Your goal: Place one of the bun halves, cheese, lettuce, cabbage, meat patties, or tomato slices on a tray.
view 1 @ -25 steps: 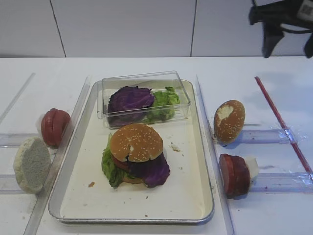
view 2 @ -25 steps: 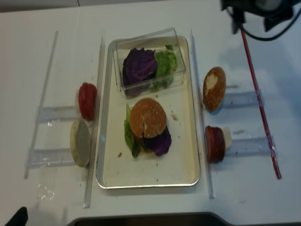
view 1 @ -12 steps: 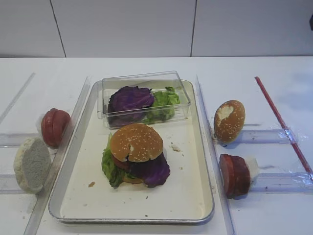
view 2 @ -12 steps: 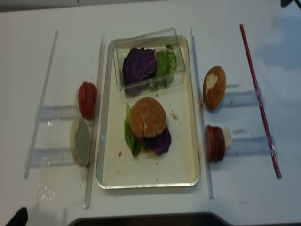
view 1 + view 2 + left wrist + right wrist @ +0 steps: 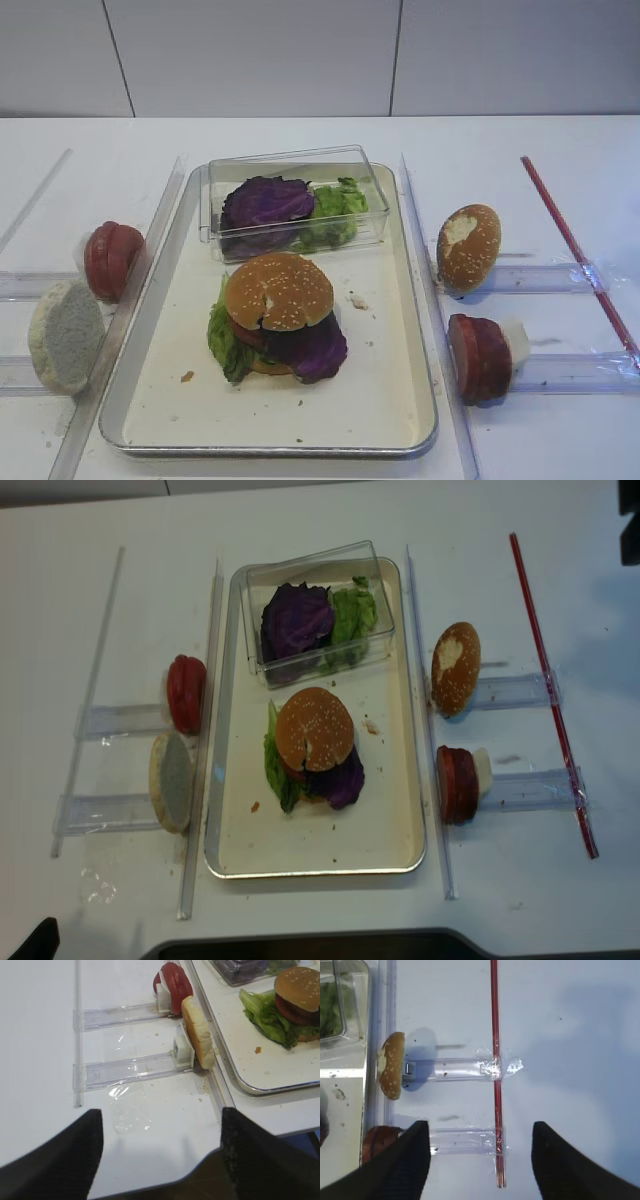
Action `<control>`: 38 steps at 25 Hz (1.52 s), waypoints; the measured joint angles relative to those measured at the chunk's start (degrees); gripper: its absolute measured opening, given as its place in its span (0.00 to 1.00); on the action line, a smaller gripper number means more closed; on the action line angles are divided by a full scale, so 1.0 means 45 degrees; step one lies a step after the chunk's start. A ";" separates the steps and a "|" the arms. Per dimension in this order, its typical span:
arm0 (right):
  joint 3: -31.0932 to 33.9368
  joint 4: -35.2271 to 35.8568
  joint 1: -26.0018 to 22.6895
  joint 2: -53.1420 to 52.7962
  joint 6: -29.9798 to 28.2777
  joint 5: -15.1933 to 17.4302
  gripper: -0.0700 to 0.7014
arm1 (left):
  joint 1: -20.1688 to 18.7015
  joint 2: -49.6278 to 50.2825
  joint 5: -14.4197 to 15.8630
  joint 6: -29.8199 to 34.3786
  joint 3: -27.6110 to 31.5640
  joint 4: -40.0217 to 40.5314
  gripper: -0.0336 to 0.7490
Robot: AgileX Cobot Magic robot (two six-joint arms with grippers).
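The table (image 5: 300, 135) is plain white. On it, the tray (image 5: 400, 400) has a silvery rim and a cream floor flecked with brown crumbs. The box (image 5: 372, 190) is clear, showing deep purple cabbage (image 5: 265, 200) and bright green lettuce (image 5: 335, 205) inside. The stacked burger (image 5: 278, 315) has a golden-brown top bun (image 5: 278, 290) speckled with pale sesame seeds, over green lettuce, a red slice and purple cabbage. Towards the left edge, the tomato slices (image 5: 110, 258) are red and the bun half (image 5: 65, 335) shows a pale greyish-white cut face. Towards the right edge, another bun half (image 5: 468, 247) is brown, seeded, with a white patch; the patties (image 5: 478, 356) are dark reddish-brown beside a white block (image 5: 515, 340). The rod (image 5: 575, 245) is red. The holders (image 5: 545, 275) are clear plastic.
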 joint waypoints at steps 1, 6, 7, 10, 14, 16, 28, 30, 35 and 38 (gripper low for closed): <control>0.0267 0.0000 0.0000 -0.0437 0.0000 0.0000 0.68 | 0.0000 0.0000 0.0000 0.0000 0.0000 0.0000 0.65; 0.1818 0.0000 0.0000 -0.2869 -0.0278 0.0089 0.68 | 0.0000 0.0000 0.0000 0.0000 0.0000 0.0000 0.64; 0.2052 0.0000 0.0000 -0.3227 -0.0331 0.0089 0.68 | 0.0000 0.0000 0.0000 0.0000 0.0000 0.0000 0.64; 0.2818 0.0115 0.0000 -0.4378 -0.0337 0.0136 0.67 | 0.0169 0.0000 0.0000 0.0000 0.0000 0.0000 0.65; 0.3566 0.0328 0.0000 -0.5657 -0.0526 0.0165 0.62 | 0.0219 0.0000 0.0000 0.0000 0.0000 0.0000 0.65; 0.4030 0.0357 0.0000 -0.6256 -0.0890 0.0185 0.59 | 0.0219 0.0000 0.0000 0.0000 0.0000 0.0000 0.64; 0.6475 0.0595 0.0154 -1.0200 -0.1379 0.0233 0.43 | 0.0219 0.0000 0.0000 0.0000 0.0000 0.0000 0.64; 0.6990 0.0652 0.0183 -1.0949 -0.1379 0.0264 0.41 | 0.0219 0.0000 0.0000 0.0000 0.0000 0.0000 0.64; 0.8296 0.0668 0.0205 -1.2871 -0.1439 0.0288 0.37 | 0.0219 0.0000 0.0000 0.0000 0.0000 0.0000 0.64; 0.8991 0.0668 0.0205 -1.4103 -0.1644 0.0336 0.34 | 0.0219 0.0000 0.0000 0.0000 0.0000 0.0000 0.64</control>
